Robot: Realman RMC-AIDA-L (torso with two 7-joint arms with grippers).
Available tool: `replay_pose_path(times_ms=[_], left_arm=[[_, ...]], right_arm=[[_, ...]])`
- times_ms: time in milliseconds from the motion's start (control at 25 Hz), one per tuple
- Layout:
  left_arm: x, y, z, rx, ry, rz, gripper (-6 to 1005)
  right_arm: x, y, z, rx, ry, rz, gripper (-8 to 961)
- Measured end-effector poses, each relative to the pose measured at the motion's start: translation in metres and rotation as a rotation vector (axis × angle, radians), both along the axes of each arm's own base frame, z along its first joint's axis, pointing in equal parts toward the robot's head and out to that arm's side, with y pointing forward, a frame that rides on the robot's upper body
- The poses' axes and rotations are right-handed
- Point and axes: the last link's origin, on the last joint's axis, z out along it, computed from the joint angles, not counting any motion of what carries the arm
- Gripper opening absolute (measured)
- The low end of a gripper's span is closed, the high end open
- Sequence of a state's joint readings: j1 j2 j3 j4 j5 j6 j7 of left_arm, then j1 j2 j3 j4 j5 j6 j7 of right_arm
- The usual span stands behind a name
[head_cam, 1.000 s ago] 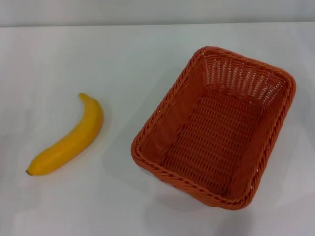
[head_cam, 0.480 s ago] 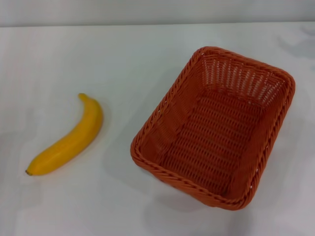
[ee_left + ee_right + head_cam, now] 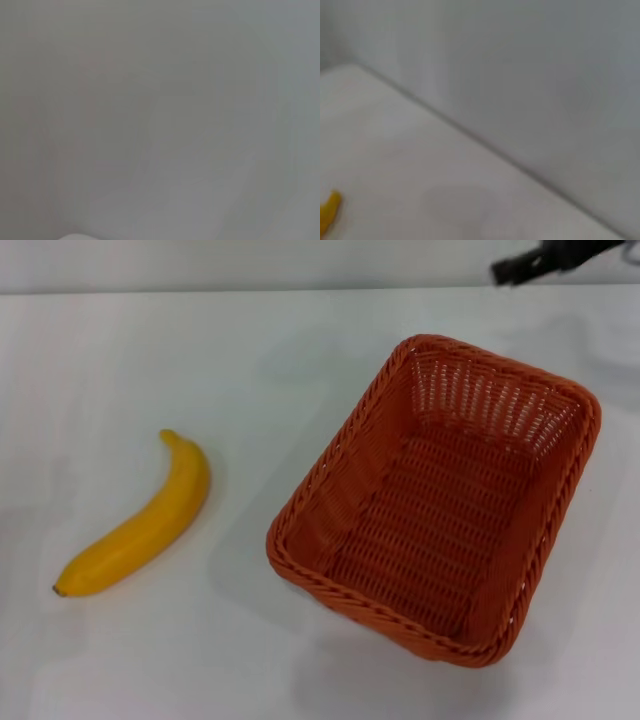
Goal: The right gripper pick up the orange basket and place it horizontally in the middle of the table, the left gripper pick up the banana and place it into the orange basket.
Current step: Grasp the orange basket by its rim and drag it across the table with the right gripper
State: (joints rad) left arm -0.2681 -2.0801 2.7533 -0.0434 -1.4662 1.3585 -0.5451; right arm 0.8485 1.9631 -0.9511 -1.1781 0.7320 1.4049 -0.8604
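Note:
The orange basket (image 3: 440,530) sits on the white table (image 3: 280,370) right of centre, turned at a slant, with nothing in it. The yellow banana (image 3: 140,525) lies on the left of the table, well apart from the basket. Its end also shows in the right wrist view as a yellow banana tip (image 3: 327,215). My right gripper (image 3: 512,270) pokes in as a dark shape at the far right corner, above and beyond the basket's far rim, not touching it. My left gripper is out of view, and its wrist view shows only a blank grey surface.
A grey wall (image 3: 250,262) runs along the table's far edge. The wall-table seam (image 3: 470,135) crosses the right wrist view. Bare white table lies between banana and basket and along the front.
The right gripper has come into the head view at the far right corner, where only a faint shadow showed before. Basket and banana have not moved.

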Motion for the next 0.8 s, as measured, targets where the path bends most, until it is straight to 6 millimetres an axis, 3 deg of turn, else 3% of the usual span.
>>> replay_pose_path(times_ms=[320,800], left_arm=[[0.002,0.003,-0.001,-0.018,0.011,-0.014,848],[0.003,0.004,-0.002,-0.031,0.018,-0.021,848]], right_arm=[[-0.001,-0.001,-0.060,-0.098,-0.235,-0.097,788],[0.021,0.008,-0.089,-0.151,-0.394,-0.174,740]])
